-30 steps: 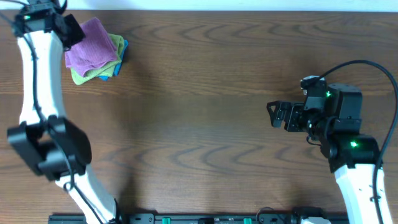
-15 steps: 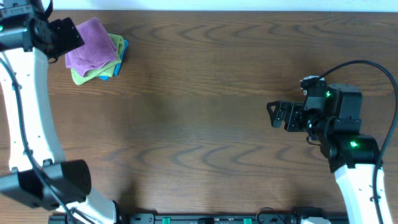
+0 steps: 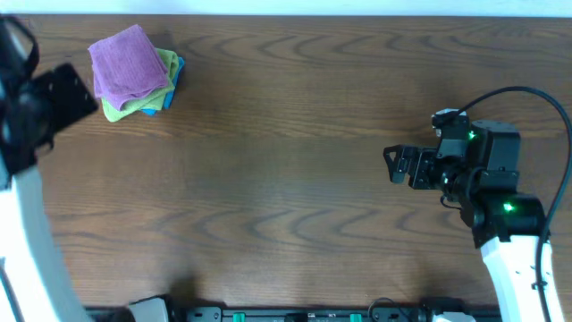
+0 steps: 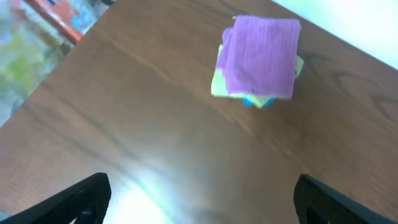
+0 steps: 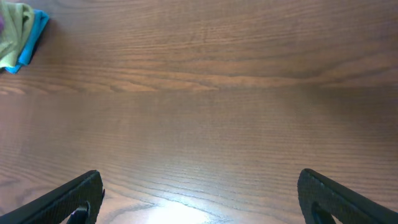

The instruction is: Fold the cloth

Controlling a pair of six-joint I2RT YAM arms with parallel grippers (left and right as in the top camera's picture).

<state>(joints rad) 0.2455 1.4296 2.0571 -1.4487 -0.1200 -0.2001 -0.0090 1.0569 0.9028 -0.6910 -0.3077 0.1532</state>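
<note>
A folded purple cloth (image 3: 131, 64) lies on top of a small stack at the table's back left, over a green cloth (image 3: 122, 110) and a blue one (image 3: 178, 66). In the left wrist view the purple cloth (image 4: 261, 56) lies flat and square ahead of the fingers. My left gripper (image 3: 76, 89) is blurred, just left of the stack and clear of it. It is open (image 4: 202, 193) with only bare wood between its fingers. My right gripper (image 3: 391, 165) rests open at the right, far from the stack, holding nothing (image 5: 202, 193).
The wooden table (image 3: 286, 179) stretches bare between the two arms. The right wrist view catches only the green cloth (image 5: 13, 34), the blue cloth (image 5: 34, 31) and a sliver of the purple one at its top left corner. Coloured clutter (image 4: 59, 15) lies beyond the table's left edge.
My left gripper opened, let go of the purple cloth and drew back to the left, away from the stack. The right arm has not moved.
</note>
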